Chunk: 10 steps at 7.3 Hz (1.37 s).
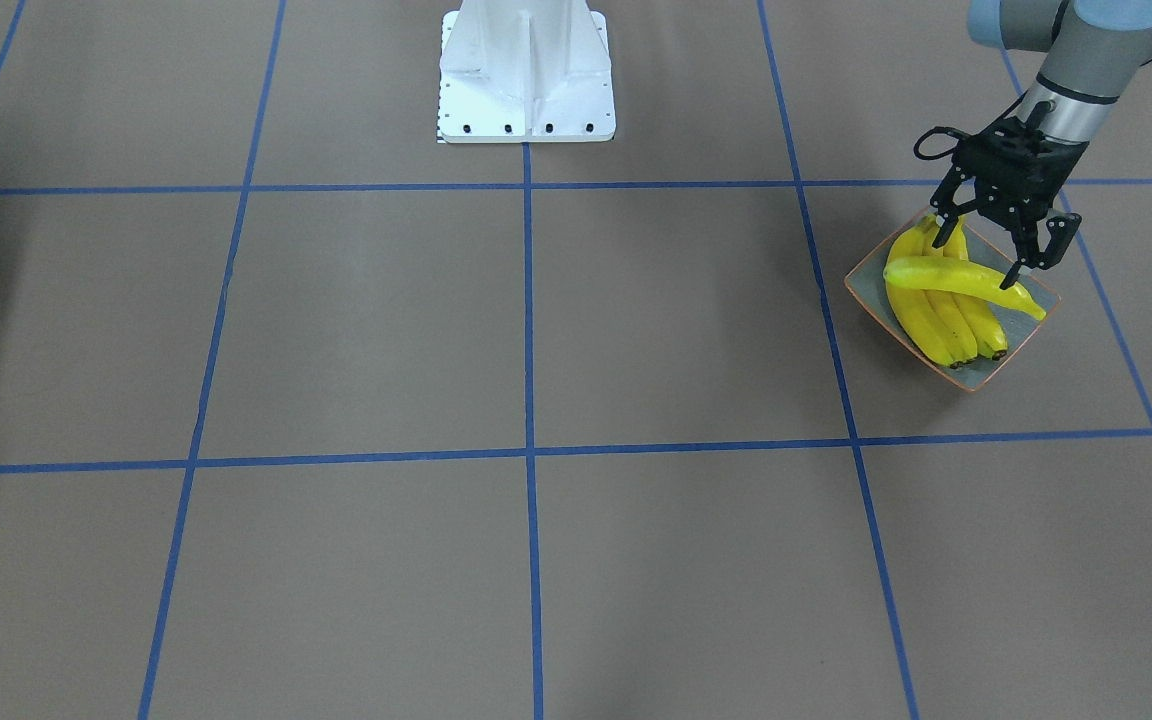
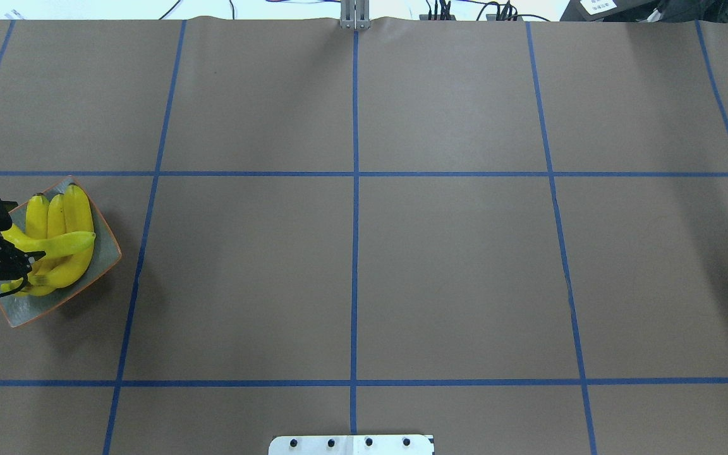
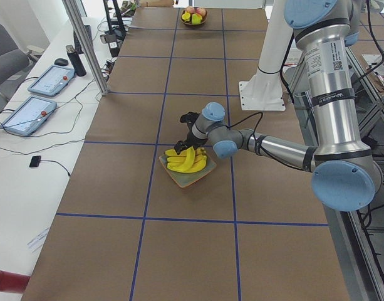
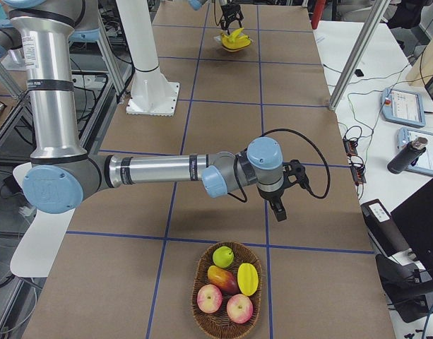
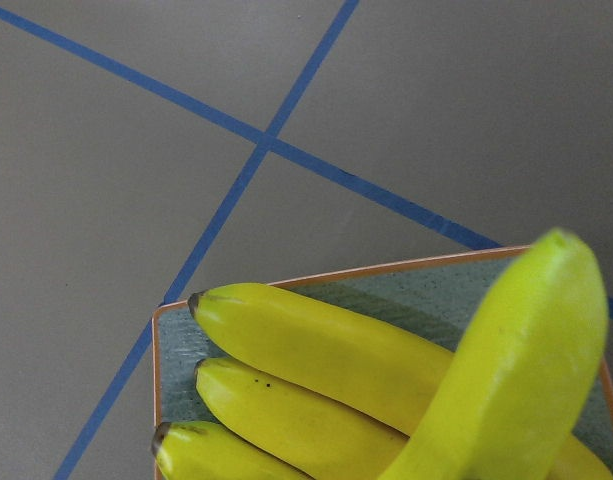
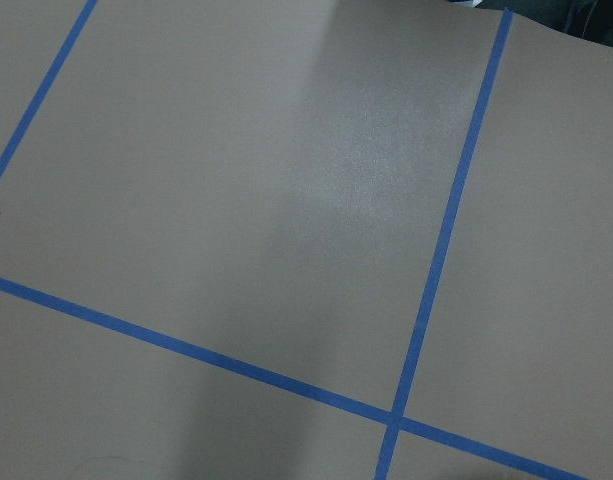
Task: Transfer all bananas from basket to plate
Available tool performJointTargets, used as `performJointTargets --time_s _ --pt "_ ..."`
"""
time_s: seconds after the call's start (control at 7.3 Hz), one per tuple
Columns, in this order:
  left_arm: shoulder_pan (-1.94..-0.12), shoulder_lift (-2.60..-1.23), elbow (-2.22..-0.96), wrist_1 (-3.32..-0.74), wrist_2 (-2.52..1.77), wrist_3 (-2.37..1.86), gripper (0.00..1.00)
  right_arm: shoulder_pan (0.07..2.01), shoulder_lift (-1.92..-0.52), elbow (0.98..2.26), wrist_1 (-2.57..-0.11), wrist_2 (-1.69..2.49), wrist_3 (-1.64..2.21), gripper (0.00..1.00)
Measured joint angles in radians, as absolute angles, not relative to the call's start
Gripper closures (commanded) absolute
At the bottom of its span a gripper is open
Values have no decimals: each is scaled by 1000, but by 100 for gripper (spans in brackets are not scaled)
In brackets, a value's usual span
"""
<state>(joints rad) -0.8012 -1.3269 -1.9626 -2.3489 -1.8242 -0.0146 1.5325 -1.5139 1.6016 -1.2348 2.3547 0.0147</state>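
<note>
Four bananas (image 1: pixel 946 310) on plate (image 1: pixel 976 378): three side by side, fourth lying across them. I see left hand (image 1: pixel 976 250) just above top one, fingers spread. Plate sits near table (image 1: pixel 536 330) left end. Right hand (image 4: pixel 278 205) hangs near fruit basket (image 4: pixel 202 318), fingers spread.

Silver arm (image 3: pixel 328 94), blue joints (image 3: pixel 343 185), black claw (image 1: pixel 976 248)

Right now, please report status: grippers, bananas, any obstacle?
Left gripper open above plate. Right gripper: open. Four bananas on plate, one crosswise. No obstacle seen.
</note>
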Motion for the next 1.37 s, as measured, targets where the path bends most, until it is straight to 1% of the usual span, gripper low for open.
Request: performJointTargets --time_s 0.27,0.55,0.69,0.82,1.1,1.37 --pt "-813 -1326 -1971 -2350 -1839 -20 0 1532 -1514 1601 -1235 2354 14 0" --pt "-900 -1334 -1978 -2330 -1923 -96 0 1533 -1519 1597 -1236 2352 7 0" --pt "-987 -1340 -1984 -2275 -2022 -167 0 1540 -1524 1593 -1239 2352 4 0" --pt "-1098 -1349 -1998 -2166 -2136 -206 0 1555 -1527 1582 -1242 2352 2 0" --pt "-1308 -1355 -2015 -1942 -2269 -162 0 1589 -1533 1548 -1243 2354 -1 0" --pt "-1452 -1307 -1956 -1880 -2289 -88 0 1613 -1538 1517 -1252 2352 -12 0"
